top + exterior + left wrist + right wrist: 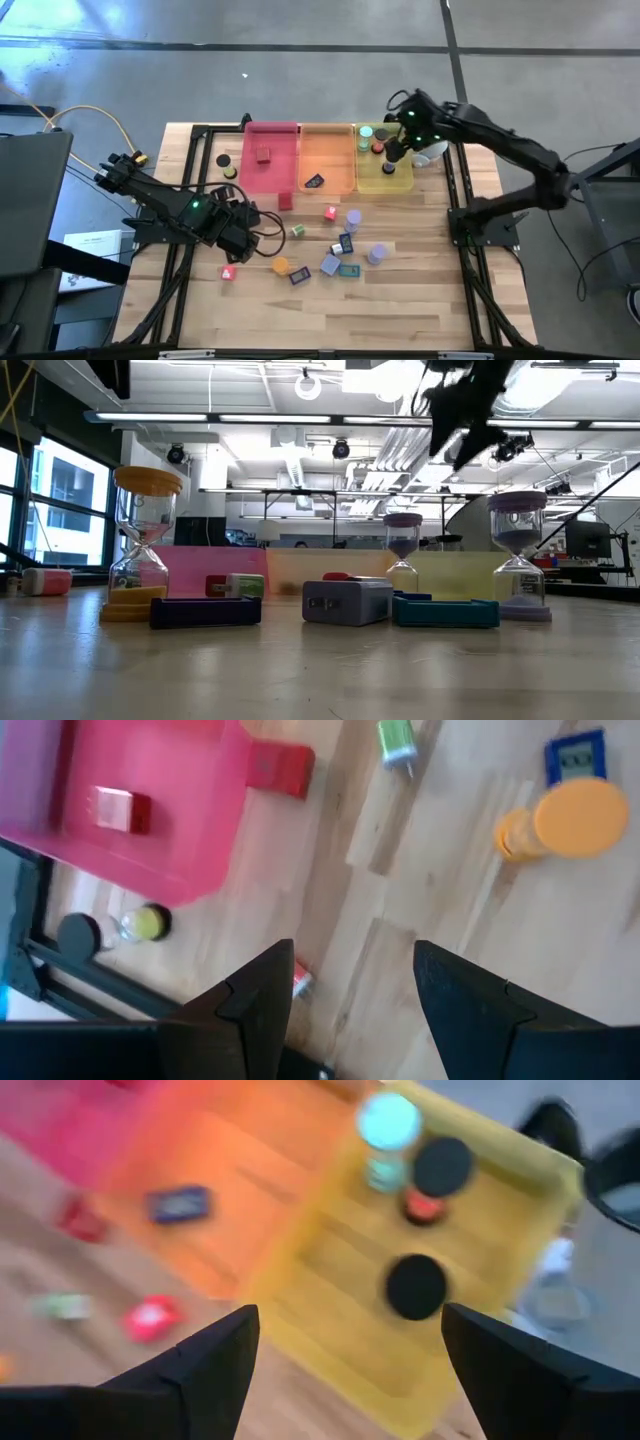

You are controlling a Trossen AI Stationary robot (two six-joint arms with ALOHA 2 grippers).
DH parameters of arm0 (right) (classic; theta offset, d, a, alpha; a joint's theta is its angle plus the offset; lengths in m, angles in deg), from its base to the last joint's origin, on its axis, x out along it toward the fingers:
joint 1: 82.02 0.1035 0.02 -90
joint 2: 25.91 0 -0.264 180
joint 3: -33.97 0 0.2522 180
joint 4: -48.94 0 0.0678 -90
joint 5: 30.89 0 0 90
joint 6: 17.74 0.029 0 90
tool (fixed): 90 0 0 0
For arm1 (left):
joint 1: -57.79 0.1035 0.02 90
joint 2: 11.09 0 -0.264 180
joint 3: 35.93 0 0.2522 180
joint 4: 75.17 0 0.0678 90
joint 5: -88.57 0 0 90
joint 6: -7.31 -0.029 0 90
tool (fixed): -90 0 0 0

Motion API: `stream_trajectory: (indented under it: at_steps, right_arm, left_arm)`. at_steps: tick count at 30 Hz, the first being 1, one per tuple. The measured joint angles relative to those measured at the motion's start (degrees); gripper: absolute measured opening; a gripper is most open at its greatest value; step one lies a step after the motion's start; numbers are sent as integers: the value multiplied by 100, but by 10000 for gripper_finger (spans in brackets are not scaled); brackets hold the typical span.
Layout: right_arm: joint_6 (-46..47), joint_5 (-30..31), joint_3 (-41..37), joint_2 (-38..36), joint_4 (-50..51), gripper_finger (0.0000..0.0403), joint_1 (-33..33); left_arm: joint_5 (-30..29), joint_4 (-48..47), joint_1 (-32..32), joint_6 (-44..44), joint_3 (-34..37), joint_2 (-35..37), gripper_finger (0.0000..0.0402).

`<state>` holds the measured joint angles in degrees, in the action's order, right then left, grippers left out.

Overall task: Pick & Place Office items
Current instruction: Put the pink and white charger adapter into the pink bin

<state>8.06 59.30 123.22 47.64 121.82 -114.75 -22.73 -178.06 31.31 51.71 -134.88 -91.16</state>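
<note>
Over the yellow tray [400, 183] we hold the right gripper [393, 152] spread and empty (a black-topped timer [416, 1286] sits in the tray below), so we judge a drop just done; next calls for another timer [376, 255] from the table [420, 290], while the left gripper [243, 236] waits half-spread.

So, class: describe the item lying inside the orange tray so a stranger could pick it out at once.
Find the three trays along the table's far edge; the orange tray is the middle one. Near its front edge lies a dark blue flat rectangle, alone in that tray; the pink tray's piece is a red block.
</note>
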Motion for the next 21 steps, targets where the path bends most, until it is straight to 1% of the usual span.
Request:
stream_trajectory:
  at_steps: [2, 5, 9, 11, 17, 21]
  right_arm:
    - [259, -83, 0, -271, -165, 303, 209]
    - [447, -124, 0, -606, -407, 305, 595]
    - [590, -17, 0, -894, -664, 306, 1113]
    - [748, 133, 0, -963, -753, 306, 1395]
    - [896, 692, 0, -930, -787, 306, 2150]
    - [897, 877, -2, -792, -795, 306, 2547]
  left_arm:
    - [225, -67, 0, 40, 0, 4, 197]
    - [791, -98, 0, 102, 0, 25, 197]
    - [1279, -105, 16, 692, 0, 66, 197]
    - [1369, -81, 61, 1114, 0, 66, 197]
    - [1356, -85, 257, 2672, 20, 115, 197]
    - [1354, -79, 319, 2934, 284, 257, 197]
